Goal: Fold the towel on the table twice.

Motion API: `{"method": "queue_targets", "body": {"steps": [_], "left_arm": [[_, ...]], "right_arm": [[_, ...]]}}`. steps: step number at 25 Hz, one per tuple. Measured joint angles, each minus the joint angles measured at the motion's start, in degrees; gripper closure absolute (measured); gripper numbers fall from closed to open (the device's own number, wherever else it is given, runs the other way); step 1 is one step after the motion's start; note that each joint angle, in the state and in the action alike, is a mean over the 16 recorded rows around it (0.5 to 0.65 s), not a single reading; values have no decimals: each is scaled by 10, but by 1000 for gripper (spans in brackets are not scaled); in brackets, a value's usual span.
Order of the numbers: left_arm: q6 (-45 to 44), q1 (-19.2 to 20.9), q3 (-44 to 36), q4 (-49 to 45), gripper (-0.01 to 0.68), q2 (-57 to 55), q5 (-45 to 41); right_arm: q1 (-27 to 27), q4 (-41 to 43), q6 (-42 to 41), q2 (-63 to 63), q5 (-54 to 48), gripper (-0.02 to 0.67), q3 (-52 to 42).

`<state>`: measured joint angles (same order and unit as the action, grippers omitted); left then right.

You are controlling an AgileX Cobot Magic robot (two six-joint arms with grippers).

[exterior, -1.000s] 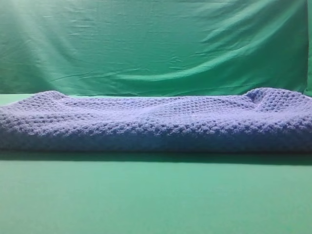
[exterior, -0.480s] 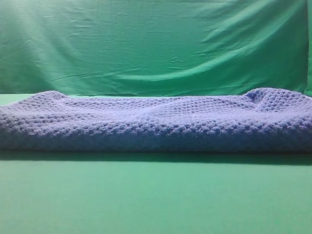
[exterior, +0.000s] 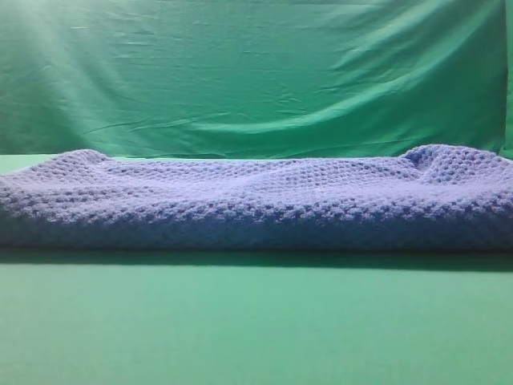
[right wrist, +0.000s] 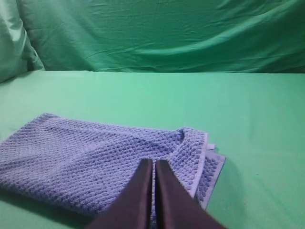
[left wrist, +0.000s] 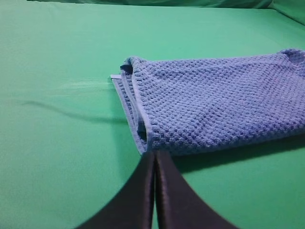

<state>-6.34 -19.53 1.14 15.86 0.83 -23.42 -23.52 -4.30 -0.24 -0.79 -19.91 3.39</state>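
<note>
The blue-grey waffle-weave towel [exterior: 256,200] lies folded in layers across the green table [exterior: 256,321]. In the left wrist view its left end [left wrist: 209,100] shows stacked layers at the edge. My left gripper [left wrist: 155,157] is shut and empty, just in front of the towel's near left corner. In the right wrist view the towel's right end [right wrist: 95,157] lies below my right gripper [right wrist: 153,164]. That gripper is shut and empty, over the towel's near edge by its right corner. Neither gripper shows in the exterior view.
A wrinkled green backdrop curtain [exterior: 256,72] hangs behind the table. Bare green tabletop lies in front of the towel [exterior: 256,337], to its left [left wrist: 52,95] and to its right [right wrist: 262,124].
</note>
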Motion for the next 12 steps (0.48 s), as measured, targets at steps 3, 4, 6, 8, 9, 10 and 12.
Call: {"method": "queue_targets", "body": {"steps": [3, 4, 6, 8, 9, 10, 12], "left_arm": [[0, 0, -5, -1, 673, 0, 4], [0, 0, -7, -3, 673, 0, 6], [0, 0, -10, -7, 673, 0, 11], [0, 0, -13, -13, 673, 0, 16], [0, 0, -15, -16, 673, 0, 19], [0, 0, -16, -19, 673, 0, 22], [0, 0, -18, -24, 673, 0, 27]], "right_arm": [[0, 1, 0, 0, -1, 649, -10], [0, 2, 0, 0, -1, 649, -13], [0, 3, 0, 0, 0, 649, -20], [0, 4, 0, 0, 0, 649, -27], [0, 6, 0, 0, 1, 649, -31], [0, 7, 0, 0, 1, 649, -34], [0, 11, 0, 0, 1, 649, -41]]}}
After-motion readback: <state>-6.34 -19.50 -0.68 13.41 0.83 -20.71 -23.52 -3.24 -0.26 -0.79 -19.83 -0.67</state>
